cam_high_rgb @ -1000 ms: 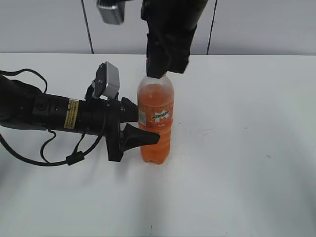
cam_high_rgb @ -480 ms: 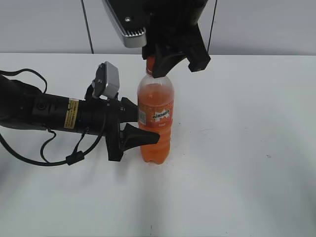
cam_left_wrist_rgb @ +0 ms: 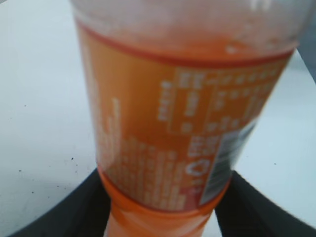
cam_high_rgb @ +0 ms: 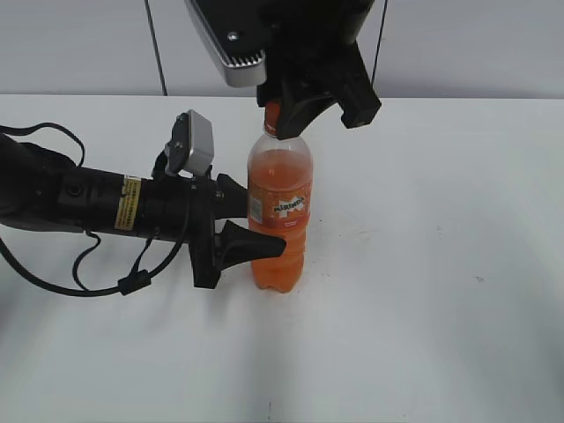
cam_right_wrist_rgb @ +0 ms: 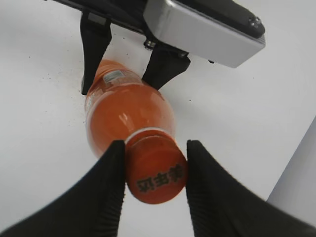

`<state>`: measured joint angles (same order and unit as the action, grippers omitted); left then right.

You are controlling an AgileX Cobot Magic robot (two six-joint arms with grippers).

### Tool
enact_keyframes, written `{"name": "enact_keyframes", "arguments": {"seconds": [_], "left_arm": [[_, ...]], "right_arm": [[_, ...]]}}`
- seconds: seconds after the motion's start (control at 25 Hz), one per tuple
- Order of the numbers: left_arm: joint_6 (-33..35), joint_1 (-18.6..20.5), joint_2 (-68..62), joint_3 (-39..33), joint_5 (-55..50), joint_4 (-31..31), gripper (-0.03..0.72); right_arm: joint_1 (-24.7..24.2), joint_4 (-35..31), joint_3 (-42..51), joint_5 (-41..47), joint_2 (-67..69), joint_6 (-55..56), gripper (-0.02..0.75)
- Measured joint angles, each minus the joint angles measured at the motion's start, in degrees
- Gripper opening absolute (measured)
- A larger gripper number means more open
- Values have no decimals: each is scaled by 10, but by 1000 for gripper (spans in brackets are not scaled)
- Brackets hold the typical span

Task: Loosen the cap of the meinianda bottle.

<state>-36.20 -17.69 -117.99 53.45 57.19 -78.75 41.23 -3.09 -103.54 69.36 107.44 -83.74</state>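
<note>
Right wrist view: our right gripper [cam_right_wrist_rgb: 152, 185] pinches the cap [cam_right_wrist_rgb: 155, 172] at 9 and 3 o'clock. Left gripper [cam_high_rgb: 251, 227] clamps the meinianda bottle [cam_high_rgb: 279, 211] mid-label. We judge it full, heavy, slick; ribbed cap grips best.

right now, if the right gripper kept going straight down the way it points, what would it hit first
The right gripper points down with its fingers on either side of the cap. Going straight on, its fingers would probably meet the bottle's widening shoulder first, though depth is hard to judge.
</note>
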Motion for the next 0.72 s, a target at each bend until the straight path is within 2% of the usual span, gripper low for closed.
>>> {"name": "enact_keyframes", "arguments": {"seconds": [0.4,0.6,0.72], "left_arm": [[0,0,0,0,0,-1,390],[-1,0,0,0,0,-1,383],[-1,0,0,0,0,-1,383]], "right_arm": [[0,-9,0,1,0,15,284],[0,-8,0,-7,-7,47,456],[0,-8,0,-7,-9,58,496]]}}
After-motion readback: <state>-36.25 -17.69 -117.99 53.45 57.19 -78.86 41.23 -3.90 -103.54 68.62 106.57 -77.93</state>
